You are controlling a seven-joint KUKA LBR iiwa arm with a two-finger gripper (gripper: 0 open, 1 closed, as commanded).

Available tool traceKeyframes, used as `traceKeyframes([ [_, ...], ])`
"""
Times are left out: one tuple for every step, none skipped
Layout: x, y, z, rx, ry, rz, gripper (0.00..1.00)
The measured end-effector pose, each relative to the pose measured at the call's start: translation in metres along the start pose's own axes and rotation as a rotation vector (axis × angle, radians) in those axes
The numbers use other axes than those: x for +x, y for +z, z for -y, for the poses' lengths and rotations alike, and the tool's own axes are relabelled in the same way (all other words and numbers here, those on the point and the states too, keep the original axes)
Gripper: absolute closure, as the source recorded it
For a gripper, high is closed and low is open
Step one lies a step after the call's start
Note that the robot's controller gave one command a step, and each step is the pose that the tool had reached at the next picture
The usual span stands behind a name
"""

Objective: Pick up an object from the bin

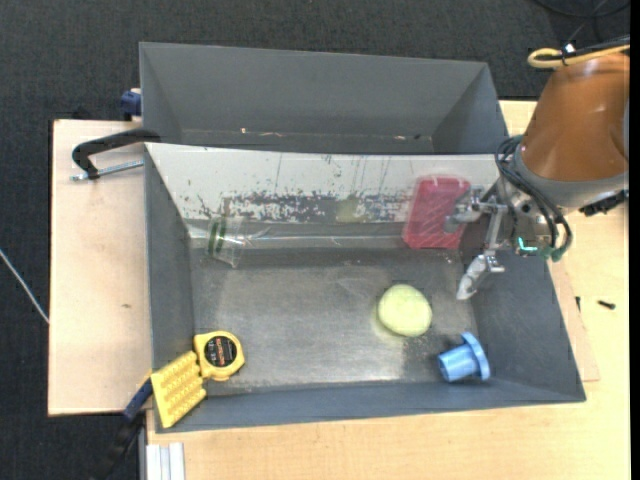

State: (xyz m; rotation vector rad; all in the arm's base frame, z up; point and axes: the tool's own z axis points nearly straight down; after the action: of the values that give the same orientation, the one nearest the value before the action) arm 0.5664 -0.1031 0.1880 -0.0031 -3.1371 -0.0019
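- Gripper (472, 278): whether it is open or closed, I cannot tell.
- Pale yellow ball (404, 311), just left of the gripper: probably light, soft and apt to roll, so grasp it across the middle.
- Pink block (435, 211): just behind the gripper.
- Yellow tape measure (218, 355): far left of the gripper.

I saw a grey metal bin (300, 98), a pink-red rectangular block (435, 211), a pale yellow-green round ball (404, 311), a blue plastic cap (463, 359), a yellow-and-black tape measure (219, 355) and a yellow ridged plastic piece (178, 388).

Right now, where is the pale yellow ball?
The pale yellow ball lies in the bin, right of centre, just below-left of the gripper and up-left of the blue cap.
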Motion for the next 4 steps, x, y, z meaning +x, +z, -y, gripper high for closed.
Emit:
traceKeyframes([
  [-0.002,-0.004,0.0,0.001,-0.002,0.008,0.0],
  [0.015,0.07,-0.023,0.002,-0.046,0.011,0.0],
  [0.025,0.085,-0.033,-0.001,-0.012,0.002,0.0],
  [0.034,0.068,-0.04,-0.001,0.103,0.006,0.0],
])
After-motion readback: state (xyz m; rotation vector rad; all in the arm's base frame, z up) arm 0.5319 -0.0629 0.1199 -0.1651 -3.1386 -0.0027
